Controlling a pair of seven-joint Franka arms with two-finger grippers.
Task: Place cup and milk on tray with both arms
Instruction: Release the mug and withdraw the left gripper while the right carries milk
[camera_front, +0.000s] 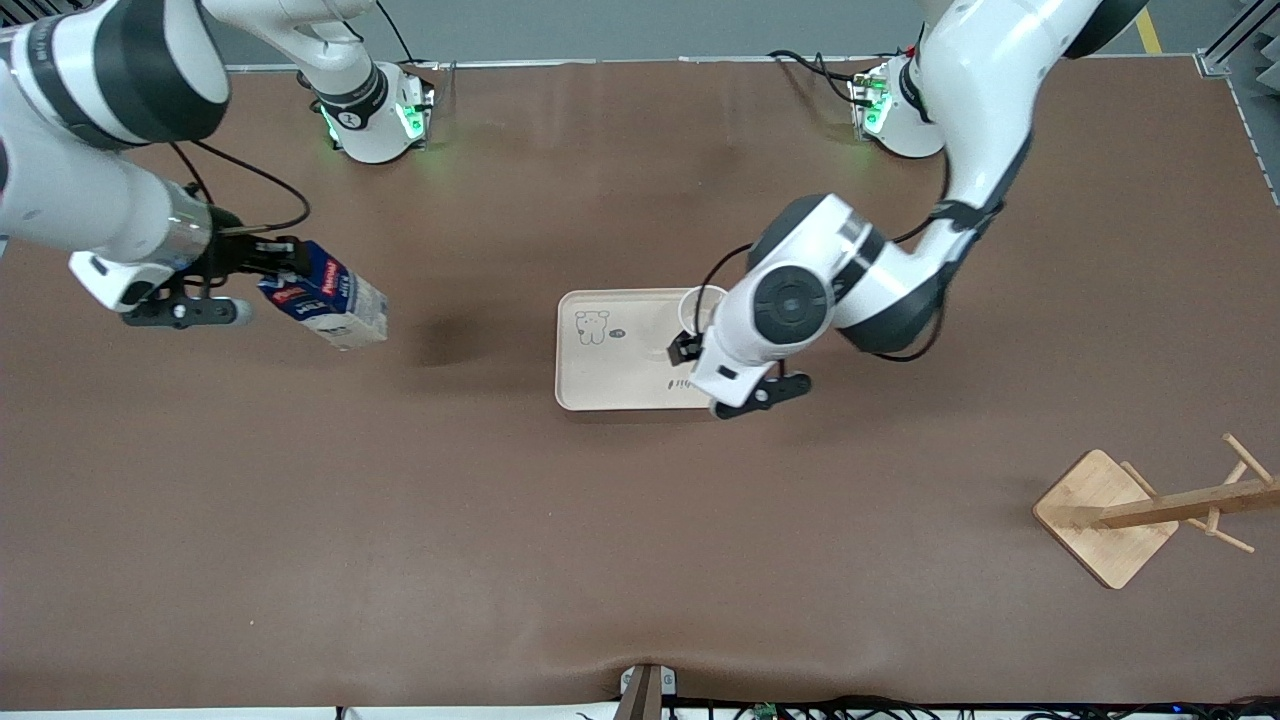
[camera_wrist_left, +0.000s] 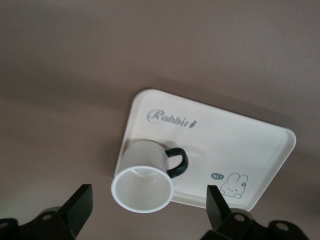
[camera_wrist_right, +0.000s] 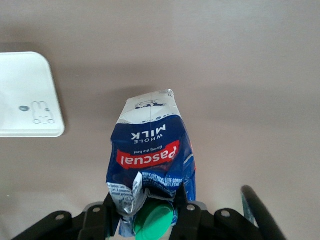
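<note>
**Cup down on tray, milk in the air**

Surface: brown matte tabletop (camera_front: 620, 560), a few shallow wrinkles, light strip of floor and cables along its edges. A wooden rack (camera_front: 1140, 510) stands upright toward the left arm's end, well apart from both claws.

Left arm comes from its base, elbow bent, wrist pointing down over the tray (camera_front: 610, 375). Left claw (camera_front: 705, 345) hangs well above the tray's end on the left arm's side, released: in the left wrist view the fingers (camera_wrist_left: 79, 207) stand wide apart with nothing between them. The cup (camera_wrist_left: 145, 175) sits upright directly under that claw, on the tray next to its rim, black handle turned toward the tray's middle (only part of the cup's rim shows in the front view, the wrist covers the rest). "Rabbit" lettering is just beside the cup; the cartoon rabbit print is near another corner.

Right arm reaches out high over bare tabletop at its own end. Right claw (camera_front: 275, 262) is clenched on the cap end of the milk (camera_front: 328, 297), green cap (camera_wrist_right: 155, 220) between the fingers. Carton is tilted, pale base pointing away from the claw, clear of the surface with its shadow below. Tray is well apart from this claw, toward the left arm.
</note>
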